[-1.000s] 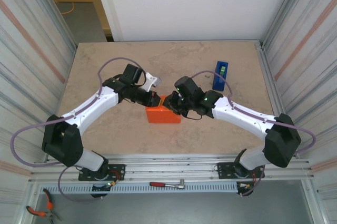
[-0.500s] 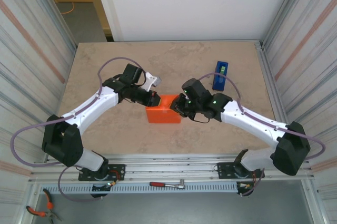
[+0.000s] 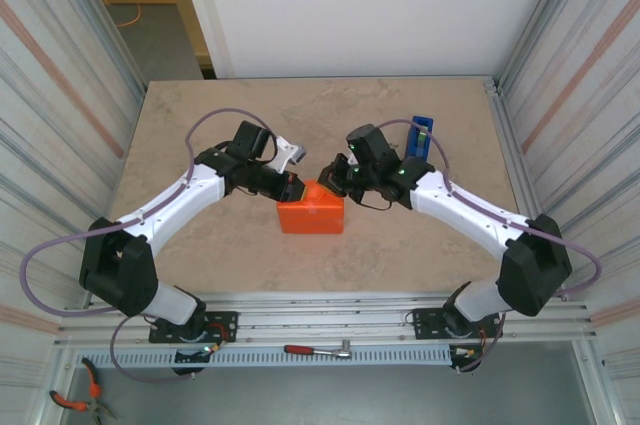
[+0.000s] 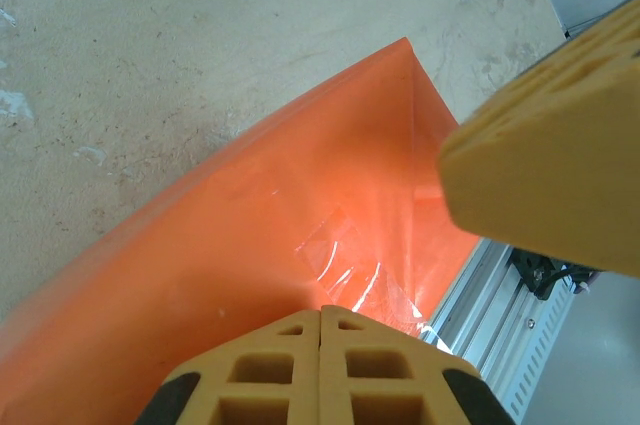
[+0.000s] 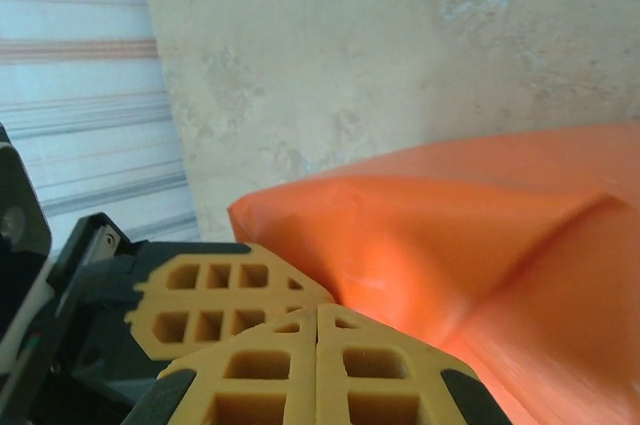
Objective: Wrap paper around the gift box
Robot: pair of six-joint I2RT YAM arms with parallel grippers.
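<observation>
Two pincers have their fingers pressed together: the left pincer [image 3: 298, 188] is at the 11 o'clock corner of the folded orange paper [image 3: 310, 215], the right pincer [image 3: 330, 171] at 1 o'clock.

Blue tape dispenser [image 3: 424, 131] upright on table [image 3: 250, 255]; red-handled tool [image 3: 318, 350] near rail.

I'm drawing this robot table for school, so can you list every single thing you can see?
bright orange paper sheet: one, orange, folded into a parcel mid-table
upright blue tape dispenser: one, blue, table's far right
red-handled wrench: one, red and silver, front rail
orange-handled pliers: one, orange, bottom-left corner
beige stone-look table: one, beige, centre
left arm, right arm: two, white and black, jaws shut at the parcel
</observation>
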